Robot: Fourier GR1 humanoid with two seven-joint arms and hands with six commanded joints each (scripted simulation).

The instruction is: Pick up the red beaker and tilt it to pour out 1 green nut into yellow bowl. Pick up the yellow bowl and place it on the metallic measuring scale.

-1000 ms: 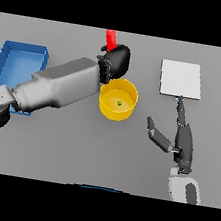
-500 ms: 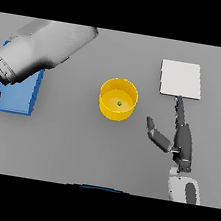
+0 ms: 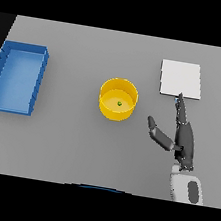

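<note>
The yellow bowl [image 3: 118,99] stands upright in the middle of the table with one green nut [image 3: 118,103] inside it. To its upper right lies the pale square measuring scale [image 3: 181,79], with nothing on it. My right hand [image 3: 183,136] is open between bowl and scale, straight fingers reaching toward the scale's near edge, thumb spread toward the bowl, touching neither. The red beaker and my left hand are out of view.
A blue tray [image 3: 16,76] with low walls sits at the table's left side, holding nothing that I can see.
My left arm with the red beaker has swung away from above the bowl, leftwards and almost out of the picture. The blue tray now shows in full. The right hand has stayed put.
</note>
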